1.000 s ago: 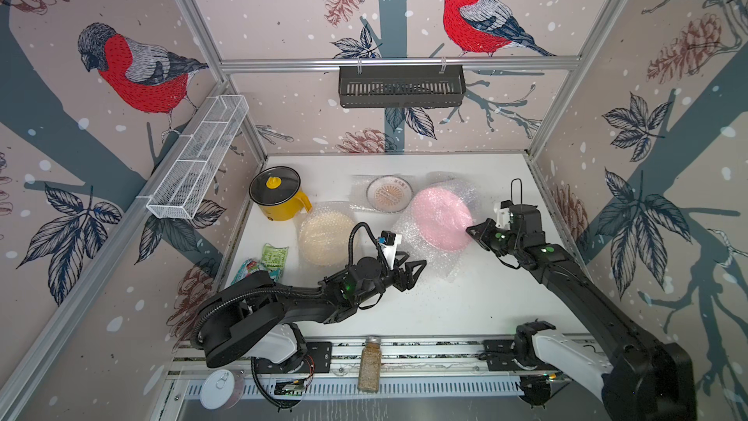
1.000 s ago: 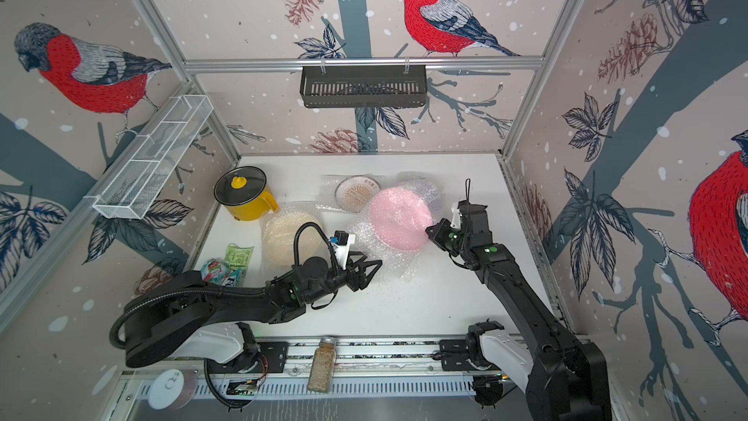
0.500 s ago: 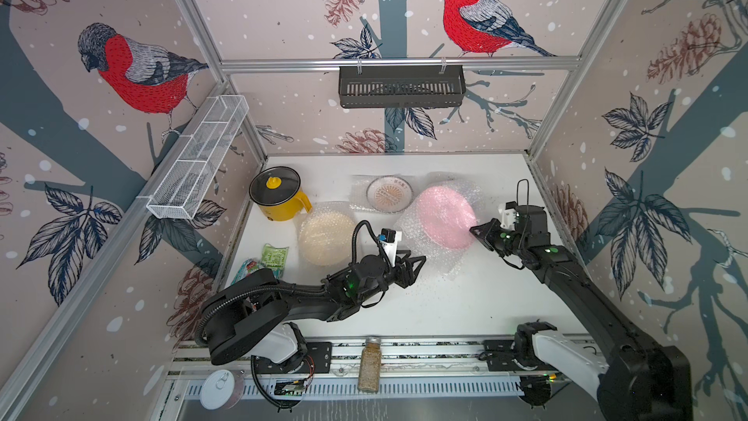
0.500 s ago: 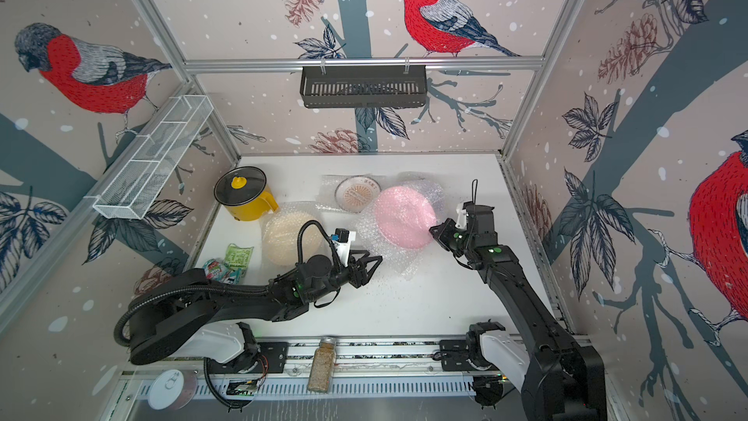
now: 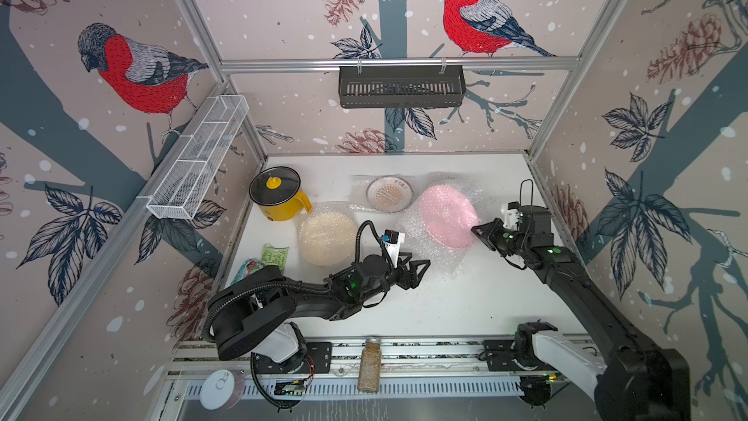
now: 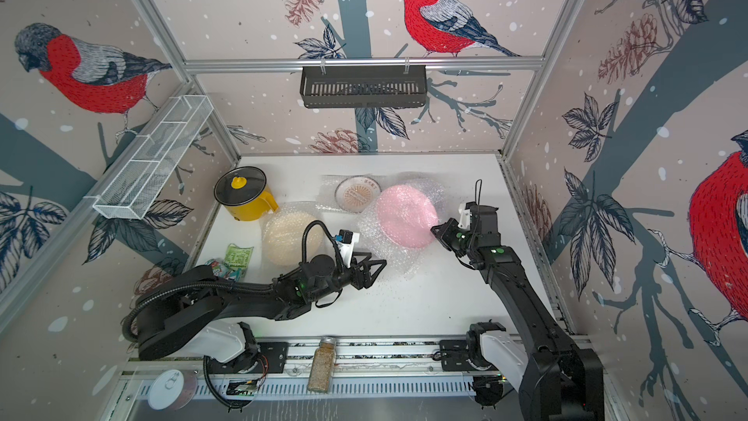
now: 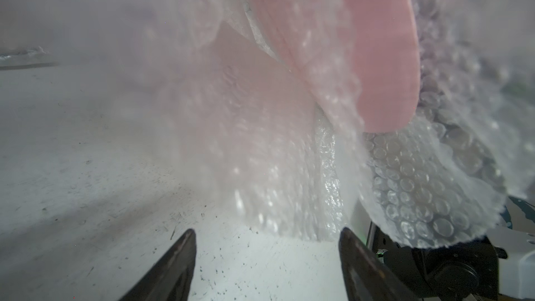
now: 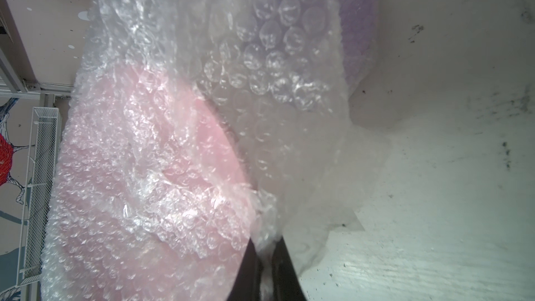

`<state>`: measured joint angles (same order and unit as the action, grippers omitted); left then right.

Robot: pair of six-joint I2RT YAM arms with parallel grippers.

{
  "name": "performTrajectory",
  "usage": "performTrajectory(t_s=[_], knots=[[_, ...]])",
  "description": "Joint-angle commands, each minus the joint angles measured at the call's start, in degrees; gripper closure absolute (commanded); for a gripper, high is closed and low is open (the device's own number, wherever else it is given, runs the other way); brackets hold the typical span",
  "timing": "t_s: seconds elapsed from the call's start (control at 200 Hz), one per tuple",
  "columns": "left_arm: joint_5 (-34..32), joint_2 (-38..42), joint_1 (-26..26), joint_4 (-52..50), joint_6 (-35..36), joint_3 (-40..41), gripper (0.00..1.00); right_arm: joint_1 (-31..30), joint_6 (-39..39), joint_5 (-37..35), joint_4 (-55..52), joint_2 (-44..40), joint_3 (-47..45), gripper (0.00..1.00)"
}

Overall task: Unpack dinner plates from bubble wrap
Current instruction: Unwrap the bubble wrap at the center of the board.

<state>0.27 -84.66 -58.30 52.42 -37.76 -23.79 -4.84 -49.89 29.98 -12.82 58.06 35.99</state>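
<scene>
Pink plate (image 5: 447, 216): right of centre in both top views, tilted up off the bench (image 5: 465, 301), wrapped in bubble wrap (image 5: 425, 255).
Right jaws: clenched on the wrap at the plate's right edge. I cannot tell whether the rim is pinched too.
Left jaws: spread and empty, low over the bench at the plate's lower left.
Key relation: the loose hanging wrap lies straight ahead of the left jaws, just beside them, so that arm is nearer.
Likely next: the left jaws close on the wrap and pull it away.
</scene>
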Motion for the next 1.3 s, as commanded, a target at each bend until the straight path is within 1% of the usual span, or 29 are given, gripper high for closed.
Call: performTrajectory(t_s=[0.0,0.15,0.24,0.305,0.42,0.515,0.6,0.625,0.66,0.74,0.805,0.876,1.016,1.131,1.206,1.296], knots=[[2.2,-0.9,-0.1,5.2,-1.4,0.1,0.22,0.4,-0.7,1.5,2.6,0.1,0.2,0.91],[3.2,-1.6,0.0,6.0,-1.5,-0.4,0.22,0.3,-1.4,2.5,3.7,0.4,-0.3,0.91],[3.2,-2.4,-0.1,6.6,-1.6,-1.2,0.24,0.1,-1.7,2.7,3.9,0.0,-0.6,0.91],[2.9,-3.3,-0.1,6.3,-1.8,-2.4,0.27,0.0,-1.9,2.8,3.9,-0.4,-0.9,0.91],[1.3,-5.5,0.0,7.1,-2.7,-4.0,0.35,-0.3,-2.2,3.1,3.8,-1.5,-1.4,0.91],[0.0,-7.4,-0.1,7.9,-3.6,-5.2,0.52,-0.5,-2.4,3.2,3.6,-2.3,-1.8,0.91],[-1.6,-8.6,0.0,9.1,-4.3,-5.6,0.75,-0.4,-2.3,3.2,3.3,-2.8,-1.9,0.91],[-2.3,-8.7,0.0,9.2,-4.4,-5.6,0.82,-0.5,-2.2,3.2,3.3,-2.8,-1.9,0.91],[-4.1,-8.5,0.0,8.6,-4.6,-5.3,0.91,-0.5,-2.0,3.4,3.2,-2.8,-1.9,0.91],[-8.1,-7.0,0.1,5.8,-4.6,-4.7,1.0,-0.4,-1.8,3.5,3.1,-2.8,-1.9,0.91],[-11.7,-5.4,0.3,3.0,-3.9,-3.7,1.0,-0.4,-1.6,3.6,3.2,-2.7,-1.7,0.91],[-16.3,-3.4,0.5,-2.6,-3.7,-3.5,1.0,-0.5,-1.4,3.7,3.3,-2.7,-1.5,0.91],[-23.0,-0.2,1.3,-9.9,-2.7,-2.4,1.0,-1.0,-0.9,3.9,3.6,-2.7,-0.9,0.92],[-26.2,2.6,2.4,-14.4,-1.6,-1.6,1.0,-1.6,0.0,3.6,2.6,-2.7,-0.3,0.93],[-26.2,5.4,4.0,-15.8,-1.2,-0.3,1.0,-2.0,0.8,3.7,2.0,-3.0,-0.3,0.94],[-26.2,10.8,6.4,-19.1,-0.2,1.3,1.0,-2.6,2.7,3.7,0.4,-3.6,-0.2,0.94]])
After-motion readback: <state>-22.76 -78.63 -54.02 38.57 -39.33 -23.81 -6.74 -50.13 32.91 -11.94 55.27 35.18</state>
